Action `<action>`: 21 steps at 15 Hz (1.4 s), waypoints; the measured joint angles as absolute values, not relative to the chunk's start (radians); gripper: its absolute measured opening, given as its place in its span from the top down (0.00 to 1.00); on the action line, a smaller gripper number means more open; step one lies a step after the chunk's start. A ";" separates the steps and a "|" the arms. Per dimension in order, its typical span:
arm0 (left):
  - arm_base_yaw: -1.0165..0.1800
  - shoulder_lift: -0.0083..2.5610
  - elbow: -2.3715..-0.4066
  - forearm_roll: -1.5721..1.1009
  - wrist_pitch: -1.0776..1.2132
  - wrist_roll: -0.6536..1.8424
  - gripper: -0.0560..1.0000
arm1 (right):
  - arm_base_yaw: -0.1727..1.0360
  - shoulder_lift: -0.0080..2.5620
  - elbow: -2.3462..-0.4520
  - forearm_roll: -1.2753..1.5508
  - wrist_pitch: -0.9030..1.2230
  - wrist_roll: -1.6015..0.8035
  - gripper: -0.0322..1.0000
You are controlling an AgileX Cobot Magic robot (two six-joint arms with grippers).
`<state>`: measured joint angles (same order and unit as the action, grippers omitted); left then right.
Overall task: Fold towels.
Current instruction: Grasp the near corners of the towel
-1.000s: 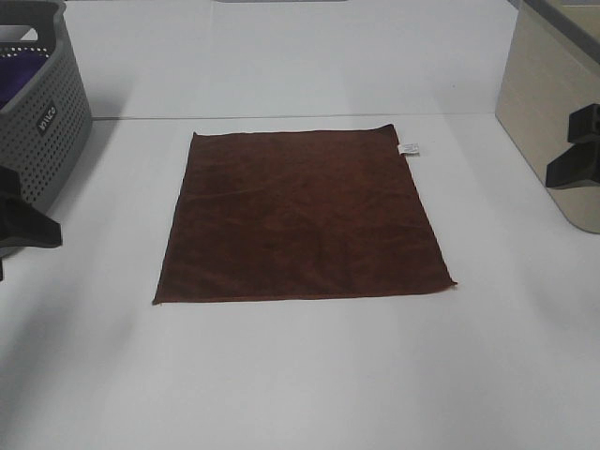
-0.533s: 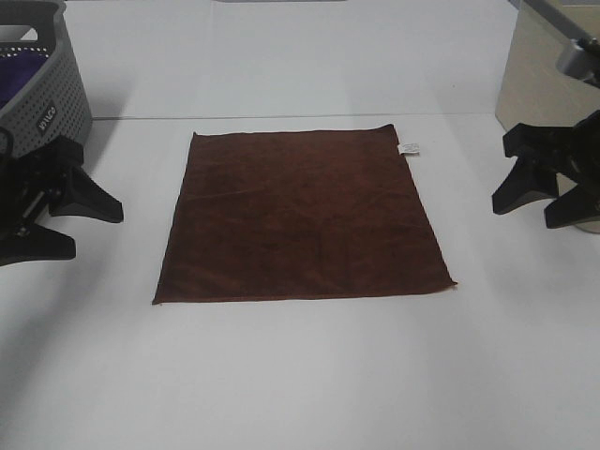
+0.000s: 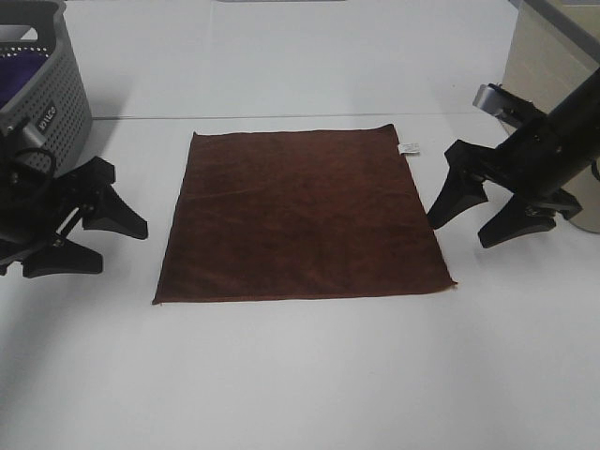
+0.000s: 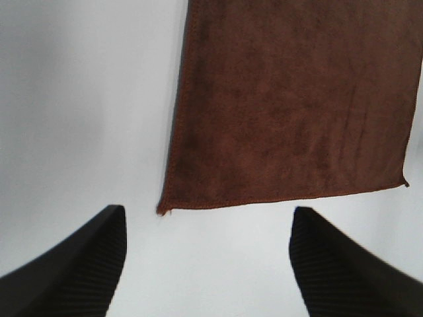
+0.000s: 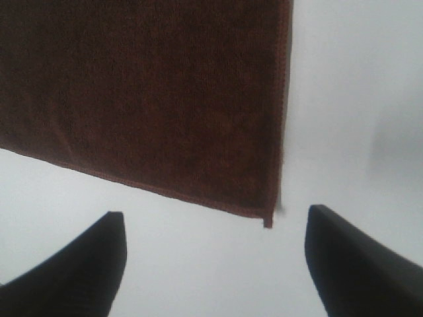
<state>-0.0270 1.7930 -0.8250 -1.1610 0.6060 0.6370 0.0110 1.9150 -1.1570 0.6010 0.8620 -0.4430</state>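
The dark reddish-brown towel (image 3: 300, 214) lies flat and spread out on the white table, with a small white tag (image 3: 410, 148) at its far right edge. My left gripper (image 3: 111, 244) is open and empty, just left of the towel's near left corner (image 4: 162, 208). My right gripper (image 3: 466, 228) is open and empty, just right of the towel's right edge, near its near right corner (image 5: 268, 218). The towel also shows in the left wrist view (image 4: 297, 99) and in the right wrist view (image 5: 145, 86).
A grey perforated basket (image 3: 42, 112) holding a purple cloth (image 3: 17, 73) stands at the far left. A beige box (image 3: 553, 84) stands at the far right behind my right arm. The white table (image 3: 309, 375) extends in front of the towel.
Both arms have moved in from the sides toward the towel, with their jaws open. The towel has not moved.
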 joint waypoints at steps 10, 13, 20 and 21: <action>-0.113 2.061 -1.024 -1.194 0.638 0.673 0.32 | 0.011 2.103 -1.196 0.798 0.882 -0.566 0.28; -0.124 2.113 -1.059 -1.239 0.685 0.673 0.32 | 0.013 2.128 -1.199 0.827 0.881 -0.584 0.28; -0.190 2.150 -1.073 -1.218 0.681 0.632 0.79 | 0.056 2.160 -1.208 0.820 0.833 -0.569 0.84; -0.190 2.151 -1.073 -1.187 0.680 0.616 0.91 | 0.056 2.160 -1.208 0.816 0.834 -0.555 0.97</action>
<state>-0.1900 2.1510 -1.0730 -1.1870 0.6800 0.6160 0.0560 2.1600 -1.2080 0.8160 0.8340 -0.5550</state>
